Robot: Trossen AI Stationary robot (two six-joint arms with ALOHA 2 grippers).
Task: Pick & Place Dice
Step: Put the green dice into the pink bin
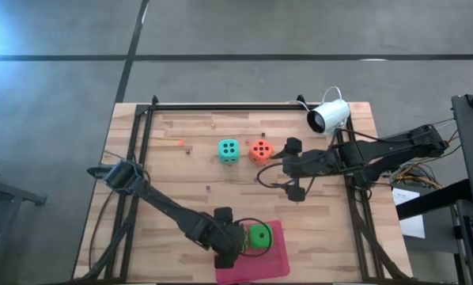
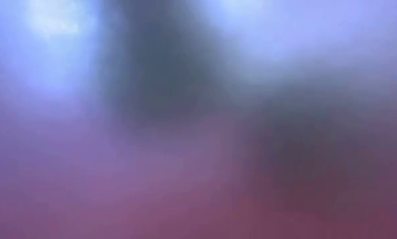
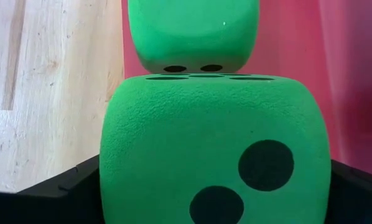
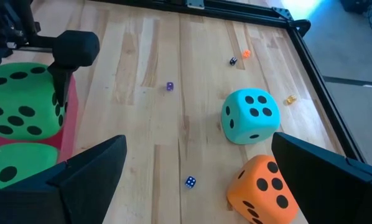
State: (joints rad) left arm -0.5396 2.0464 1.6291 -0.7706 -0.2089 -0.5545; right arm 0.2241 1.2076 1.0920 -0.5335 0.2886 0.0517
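Left jaws [image 1: 235, 247]: spread wide around a green die [image 3: 214, 149] on the pink mat [image 1: 278, 261], second green die [image 3: 194, 31] just beyond.
Feel: looks like soft, light foam; grip opposite flat faces.
Right jaws [image 1: 294, 168]: released, holding nothing; orange die [image 4: 264, 190] beyond them, teal die [image 4: 250, 116] just past.

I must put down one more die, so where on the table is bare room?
Free: the wooden table between the left arm and the teal die, and the strip behind both dice. Crowded: the pink mat, with the green dice and left end effector; also around the orange die beside the right end effector.
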